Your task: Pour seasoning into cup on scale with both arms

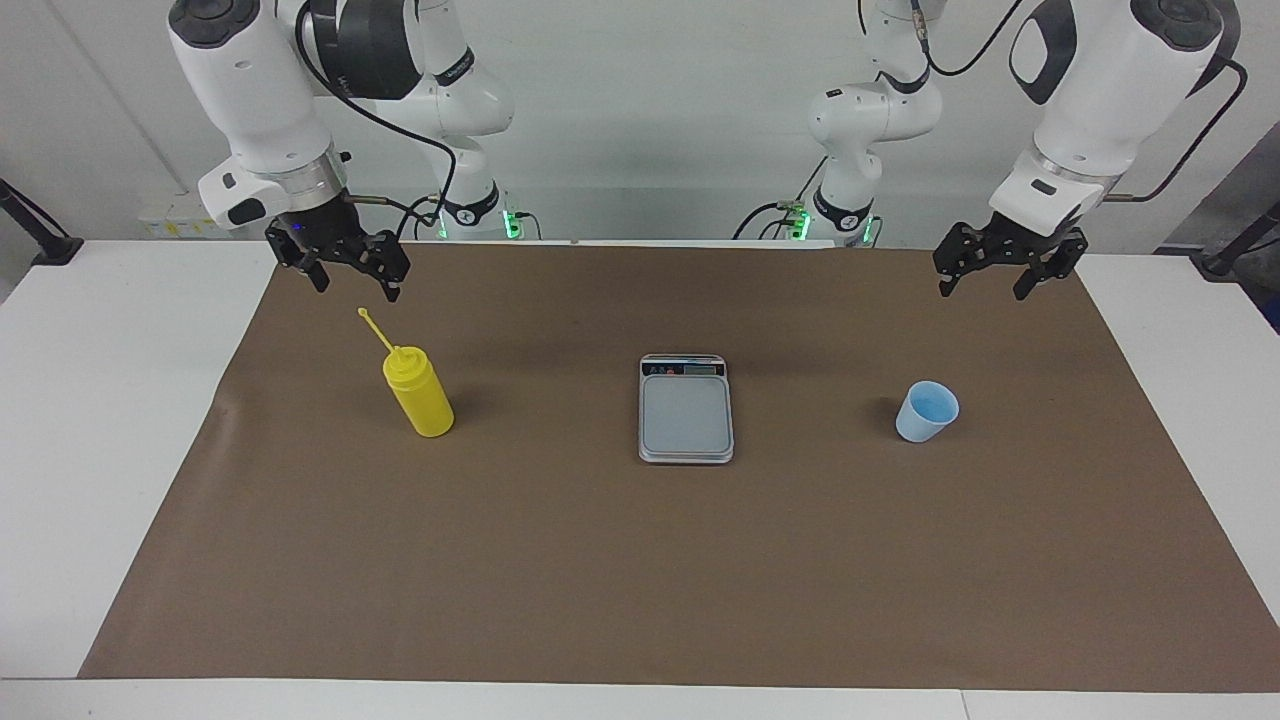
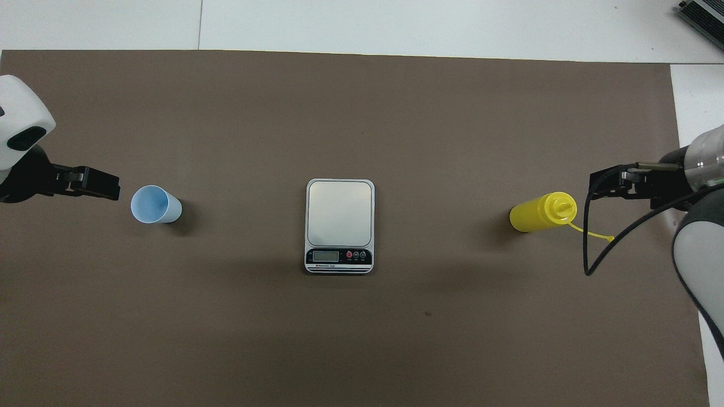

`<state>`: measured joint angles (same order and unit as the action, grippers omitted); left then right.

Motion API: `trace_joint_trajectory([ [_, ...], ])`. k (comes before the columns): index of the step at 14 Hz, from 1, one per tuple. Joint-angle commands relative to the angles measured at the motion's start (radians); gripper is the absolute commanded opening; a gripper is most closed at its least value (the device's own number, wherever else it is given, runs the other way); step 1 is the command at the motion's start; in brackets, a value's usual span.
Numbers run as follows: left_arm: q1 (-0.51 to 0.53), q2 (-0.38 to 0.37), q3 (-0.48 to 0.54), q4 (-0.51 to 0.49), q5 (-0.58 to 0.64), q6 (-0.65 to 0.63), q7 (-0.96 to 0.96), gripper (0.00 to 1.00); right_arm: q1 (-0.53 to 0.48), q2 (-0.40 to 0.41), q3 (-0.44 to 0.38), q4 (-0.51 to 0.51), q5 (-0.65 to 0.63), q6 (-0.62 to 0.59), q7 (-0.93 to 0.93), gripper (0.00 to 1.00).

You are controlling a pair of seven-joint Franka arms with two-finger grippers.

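Note:
The yellow seasoning bottle stands upright on the brown mat toward the right arm's end, its thin nozzle up; it also shows in the overhead view. The pale blue cup stands upright toward the left arm's end, and shows in the overhead view. The scale lies between them in the middle with nothing on its plate, its display end nearer to the robots. My right gripper hangs open and empty above the mat beside the bottle. My left gripper hangs open and empty above the mat beside the cup.
A brown mat covers most of the white table. A black cable loops down from the right arm near the bottle's nozzle.

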<state>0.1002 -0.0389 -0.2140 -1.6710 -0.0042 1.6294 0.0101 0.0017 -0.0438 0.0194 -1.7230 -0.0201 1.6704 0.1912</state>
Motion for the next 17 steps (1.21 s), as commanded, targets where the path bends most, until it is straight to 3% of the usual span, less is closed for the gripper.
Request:
trace_joint_trajectory([
  [1,0.015,-0.033,-0.005,-0.038,-0.004,0.012,0.007,1.0,-0.014,0.005,0.005,0.01,0.017,-0.008,-0.021,1.0],
  [12,0.001,-0.033,-0.01,-0.036,-0.004,0.017,0.005,1.0,-0.014,0.005,0.005,0.01,0.017,-0.008,-0.021,1.0],
  [17,0.013,-0.026,-0.005,-0.01,-0.068,-0.011,0.004,1.0,-0.014,0.005,0.005,0.01,0.017,-0.008,-0.021,1.0],
])
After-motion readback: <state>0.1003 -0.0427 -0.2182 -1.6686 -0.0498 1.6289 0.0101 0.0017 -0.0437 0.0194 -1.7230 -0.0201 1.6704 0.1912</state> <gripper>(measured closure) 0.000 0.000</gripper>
